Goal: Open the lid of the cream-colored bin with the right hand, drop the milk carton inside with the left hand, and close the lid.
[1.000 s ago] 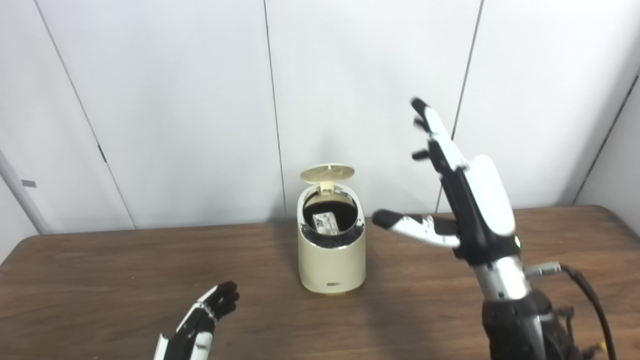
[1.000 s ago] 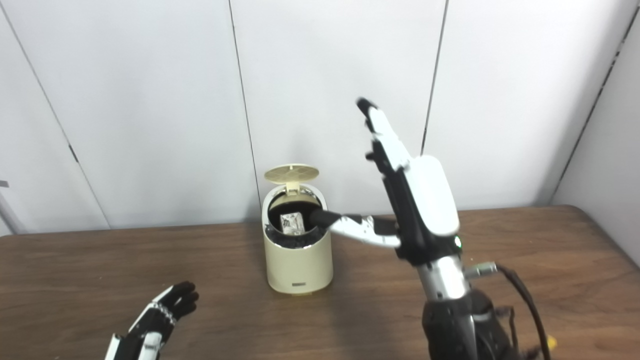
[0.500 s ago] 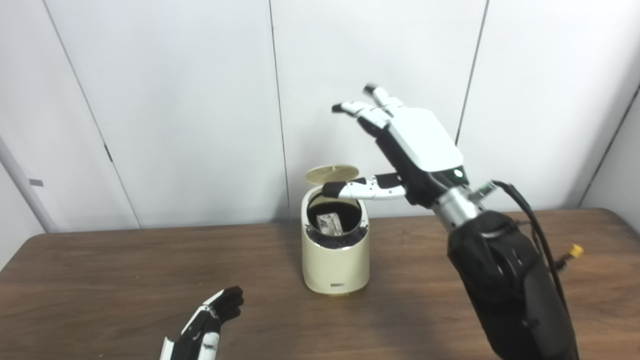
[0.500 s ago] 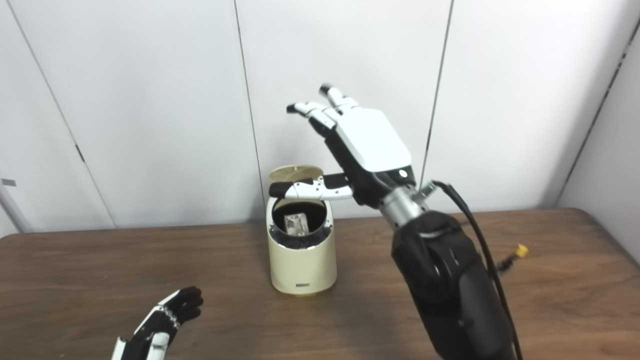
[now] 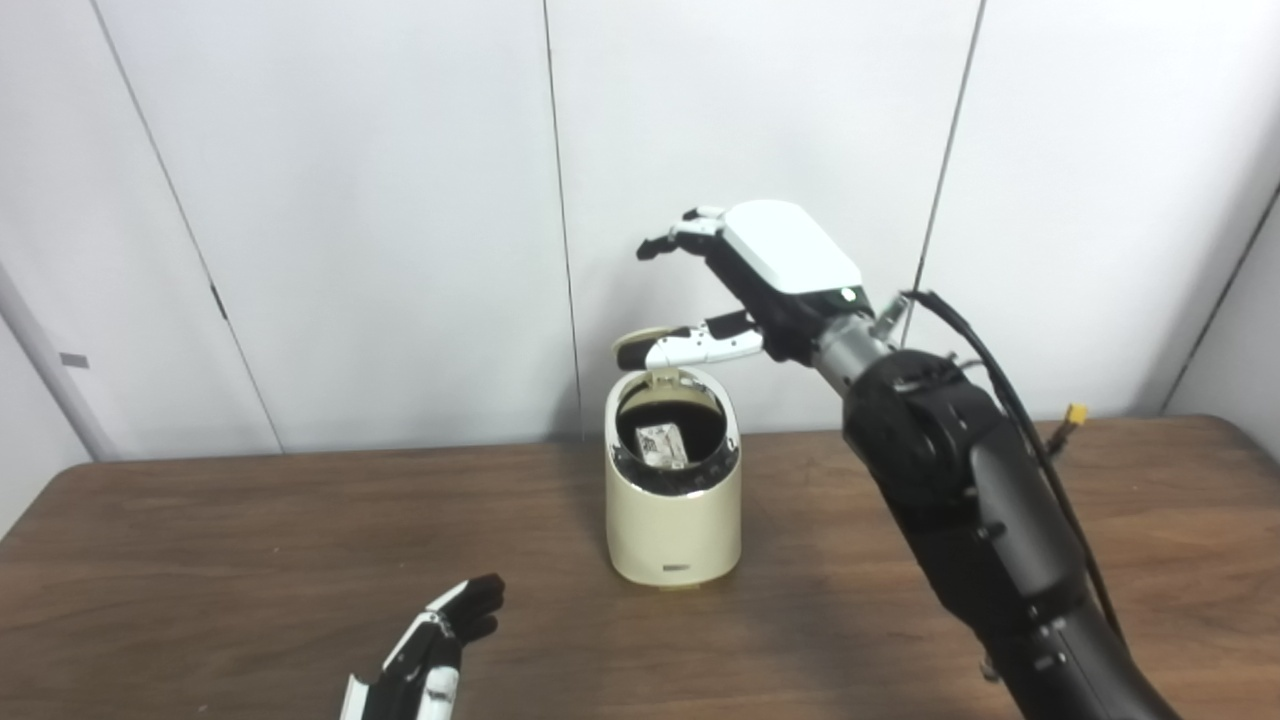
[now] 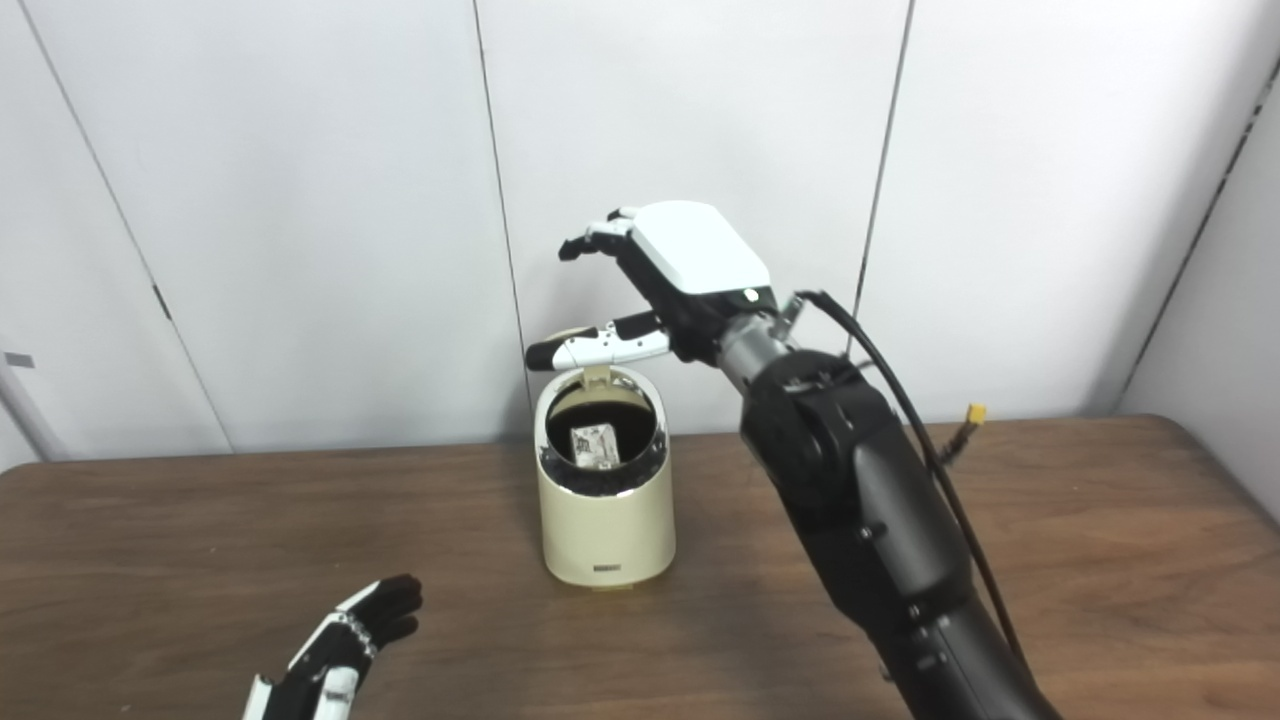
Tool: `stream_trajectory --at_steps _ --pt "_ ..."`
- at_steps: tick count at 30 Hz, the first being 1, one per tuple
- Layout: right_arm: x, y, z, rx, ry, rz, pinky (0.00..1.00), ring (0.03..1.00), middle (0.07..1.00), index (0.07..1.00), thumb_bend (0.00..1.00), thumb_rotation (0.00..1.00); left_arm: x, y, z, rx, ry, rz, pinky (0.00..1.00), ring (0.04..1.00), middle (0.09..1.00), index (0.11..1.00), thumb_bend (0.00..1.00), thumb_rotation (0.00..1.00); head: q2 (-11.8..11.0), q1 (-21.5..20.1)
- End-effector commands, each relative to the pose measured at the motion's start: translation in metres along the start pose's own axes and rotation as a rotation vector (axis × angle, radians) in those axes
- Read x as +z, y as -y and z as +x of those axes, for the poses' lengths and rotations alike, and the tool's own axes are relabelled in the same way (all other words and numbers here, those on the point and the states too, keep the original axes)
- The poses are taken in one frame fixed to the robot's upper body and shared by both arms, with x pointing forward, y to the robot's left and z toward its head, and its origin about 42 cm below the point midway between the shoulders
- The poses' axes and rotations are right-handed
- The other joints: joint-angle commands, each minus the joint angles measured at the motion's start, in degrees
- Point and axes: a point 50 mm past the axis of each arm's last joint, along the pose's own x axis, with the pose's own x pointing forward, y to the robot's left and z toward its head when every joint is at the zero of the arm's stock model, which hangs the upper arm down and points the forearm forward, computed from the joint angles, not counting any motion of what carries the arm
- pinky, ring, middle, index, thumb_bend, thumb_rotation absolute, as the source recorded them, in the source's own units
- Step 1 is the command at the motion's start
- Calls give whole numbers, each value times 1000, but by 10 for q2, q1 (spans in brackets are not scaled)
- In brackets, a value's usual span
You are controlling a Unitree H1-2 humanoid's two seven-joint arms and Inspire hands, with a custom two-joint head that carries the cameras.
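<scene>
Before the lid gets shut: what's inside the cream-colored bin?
Inside the cream-colored bin lies the small white printed milk carton, against a dark interior. The bin's wall hides the bottom and anything under the carton.

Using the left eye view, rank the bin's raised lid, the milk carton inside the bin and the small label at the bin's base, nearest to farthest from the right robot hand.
1. Round cream-colored lid, raised, just behind the thumb of the right robot hand.
2. Milk carton, lower, inside the cream-colored bin.
3. Small grey label, lowest, on the bin's front base.
</scene>
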Motion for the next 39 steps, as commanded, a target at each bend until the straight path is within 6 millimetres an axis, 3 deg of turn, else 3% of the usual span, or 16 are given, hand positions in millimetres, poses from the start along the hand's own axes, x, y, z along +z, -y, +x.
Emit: stream_trajectory --at_steps 1,7,12,32,36,39 --pt "5 29 14 -46 13 -27 905 895 808 760 893 855 -8 8 -17 2 -63 -14 787 817 806 803 262 856 -1 0" --pt "4 20 24 38 -2 -26 926 906 826 774 891 869 -7 12 -18 -9 -86 -1 783 811 799 790 266 811 5 3" --pt "6 9 22 56 -3 -33 929 895 821 762 904 887 -6 12 -18 -23 -94 24 785 812 801 796 266 842 8 5" --pt "8 -8 -9 54 -32 33 963 904 815 740 883 891 -5 7 -18 -19 -99 37 778 803 789 787 294 822 16 1" --pt "9 -11 -14 57 -50 28 945 900 883 744 904 902 -7 8 -17 -16 -95 41 779 801 788 787 283 825 13 0" --pt "11 -11 -18 52 -45 20 952 887 885 740 906 896 -7 9 -15 -16 -93 44 775 798 785 786 284 833 14 -1"
